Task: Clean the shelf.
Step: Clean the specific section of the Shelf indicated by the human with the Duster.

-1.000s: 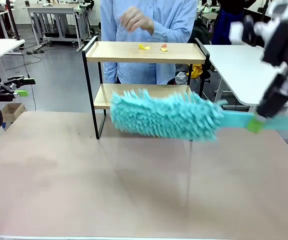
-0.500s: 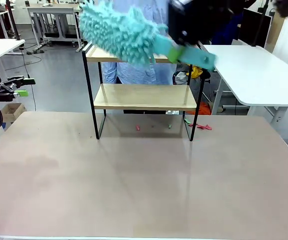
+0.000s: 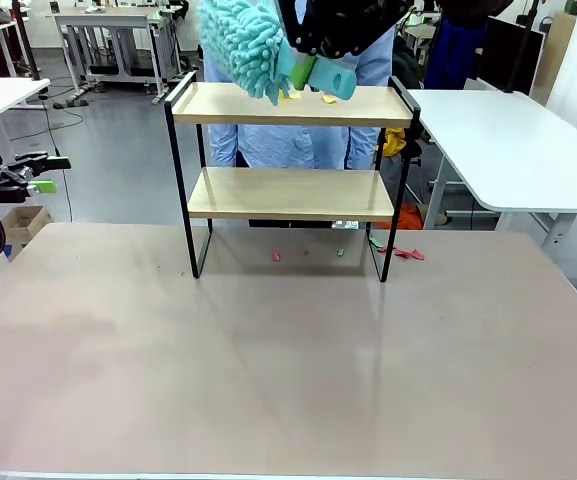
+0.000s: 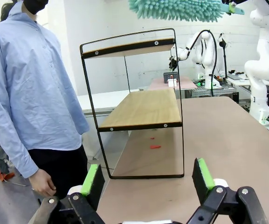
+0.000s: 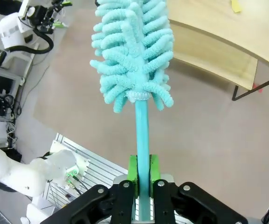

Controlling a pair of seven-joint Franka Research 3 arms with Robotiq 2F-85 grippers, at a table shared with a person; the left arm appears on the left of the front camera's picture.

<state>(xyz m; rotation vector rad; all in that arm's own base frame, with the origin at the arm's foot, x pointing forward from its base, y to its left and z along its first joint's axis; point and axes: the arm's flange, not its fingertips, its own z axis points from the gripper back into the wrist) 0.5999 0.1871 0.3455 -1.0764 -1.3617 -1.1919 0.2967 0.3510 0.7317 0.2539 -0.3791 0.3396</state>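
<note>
The shelf [image 3: 288, 193] stands at the table's far side, with two light boards in a black frame. Small yellow scraps [image 3: 290, 96] lie on its top board. My right gripper [image 3: 306, 72] is shut on the handle of a teal fluffy duster [image 3: 243, 42], whose head hangs over the left end of the top board. The right wrist view shows the duster [image 5: 132, 51] rising from the right gripper [image 5: 143, 175], with the shelf [image 5: 213, 56] at the upper right. My left gripper [image 3: 48, 173] hovers open at the far left, off the table. In its own view the left gripper [image 4: 148, 177] faces the shelf [image 4: 141, 107] end-on.
A person in a blue shirt [image 3: 268, 145] stands right behind the shelf, beside it in the left wrist view [image 4: 31, 93]. Red scraps [image 3: 408, 254] lie on the brown tabletop [image 3: 288, 360] under the shelf. A white table [image 3: 508, 140] stands at the right.
The right arm has swung the duster up from in front of the lower board to above the top board's left end. The left arm has stayed still.
</note>
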